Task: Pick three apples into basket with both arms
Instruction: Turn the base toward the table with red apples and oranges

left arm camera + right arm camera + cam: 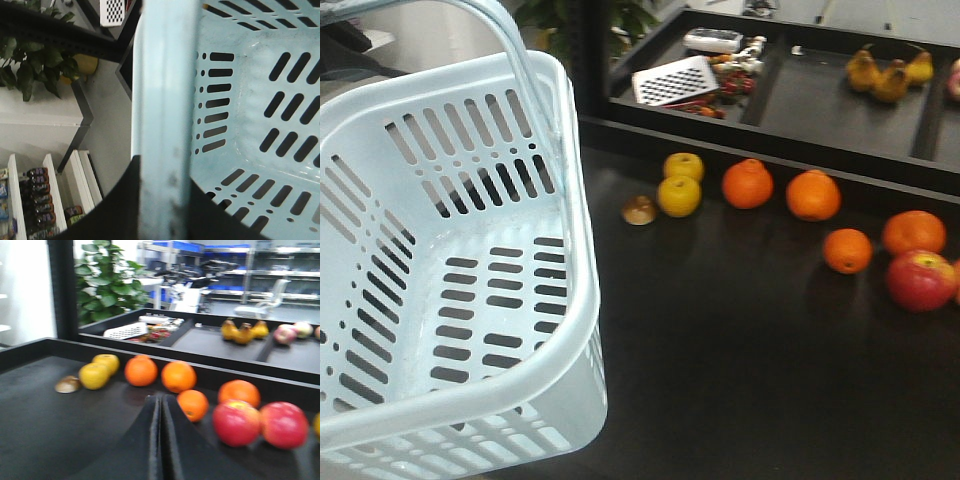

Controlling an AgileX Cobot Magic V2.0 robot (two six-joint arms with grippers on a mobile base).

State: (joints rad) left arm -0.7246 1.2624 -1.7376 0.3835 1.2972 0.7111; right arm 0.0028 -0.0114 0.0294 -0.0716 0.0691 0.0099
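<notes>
Black left gripper (163, 202) clasps the basket handle (162, 100).

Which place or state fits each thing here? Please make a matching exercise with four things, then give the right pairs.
1. pale blue slotted plastic basket
2. flat white perforated grater
3. two round yellow fruits
4. right gripper's black fingers

A. pressed together
B. empty
C. in the black rear tray
D. beside a small brown object

Pairs: 1-B, 2-C, 3-D, 4-A

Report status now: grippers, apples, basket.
Left gripper shut on basket handle; basket empty. Right gripper shut, holding nothing. Two apples on table, none picked. Orange sits just ahead of right gripper.
</notes>
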